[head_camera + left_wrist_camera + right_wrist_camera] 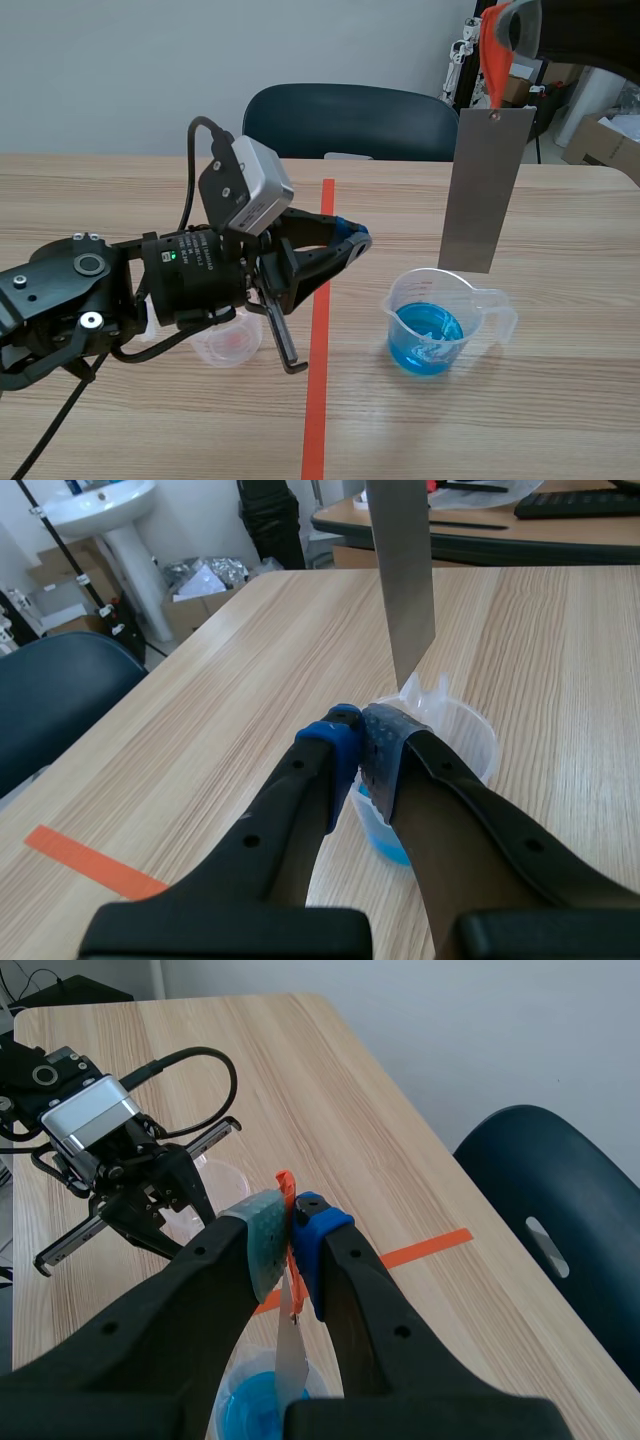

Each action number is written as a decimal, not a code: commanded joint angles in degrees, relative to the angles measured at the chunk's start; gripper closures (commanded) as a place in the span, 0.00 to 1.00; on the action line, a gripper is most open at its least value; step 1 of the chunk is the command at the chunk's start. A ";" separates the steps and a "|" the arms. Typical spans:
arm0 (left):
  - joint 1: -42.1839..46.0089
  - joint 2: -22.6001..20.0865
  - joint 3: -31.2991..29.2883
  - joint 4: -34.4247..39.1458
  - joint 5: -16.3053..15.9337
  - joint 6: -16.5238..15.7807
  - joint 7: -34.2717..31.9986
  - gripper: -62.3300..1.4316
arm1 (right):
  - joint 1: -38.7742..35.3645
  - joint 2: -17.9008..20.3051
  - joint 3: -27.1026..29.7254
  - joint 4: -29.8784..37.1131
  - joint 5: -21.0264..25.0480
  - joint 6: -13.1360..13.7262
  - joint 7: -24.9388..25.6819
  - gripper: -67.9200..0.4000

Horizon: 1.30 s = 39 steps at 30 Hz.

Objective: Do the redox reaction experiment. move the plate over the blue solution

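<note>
- Two grippers are shown. The right gripper (291,1228) pinches the orange tab (285,1188) at the head of the plate (487,190), so the plate hangs from it. The left gripper (355,238) has its pads pressed together on nothing.
- Long axis of the plate: upright, running straight down from the right gripper, with the free end lowest.
- Target: the beaker (452,300) of blue solution (428,335) stands on the table (560,400), on the right arm's side of the tape line (320,330).
- Governing relation: the plate's lower edge sits at about the level of the beaker's far rim. From the right wrist, the free end falls across the blue liquid, so the beaker lies directly beneath the hand. Whether the tip is already below the rim cannot be told.
- Left gripper: low, near the beaker but apart from it, with a small clear cup (228,345) beside its arm.
- Judgement: only a slight centring over the opening seems needed. A plate off plumb could clip the rim and tip the beaker.
</note>
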<state>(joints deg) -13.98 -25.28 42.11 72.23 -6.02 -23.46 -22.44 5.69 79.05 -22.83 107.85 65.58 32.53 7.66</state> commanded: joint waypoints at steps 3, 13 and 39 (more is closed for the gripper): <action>-0.98 1.53 0.31 -1.29 -0.61 -0.35 -0.61 0.94 | 0.66 0.31 0.37 0.09 0.66 -0.17 1.11 0.99; -1.64 2.89 0.35 -2.67 -0.59 -2.45 -0.63 0.94 | 0.66 0.31 0.37 0.09 0.66 -0.17 1.09 0.99; -3.52 4.63 0.57 -2.97 -0.61 -5.09 5.64 0.94 | 0.66 0.31 0.37 0.09 0.66 -0.15 1.09 0.99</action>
<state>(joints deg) -16.84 -21.10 42.37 68.47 -6.02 -28.40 -16.32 5.69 79.05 -22.83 107.85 65.58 32.56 7.66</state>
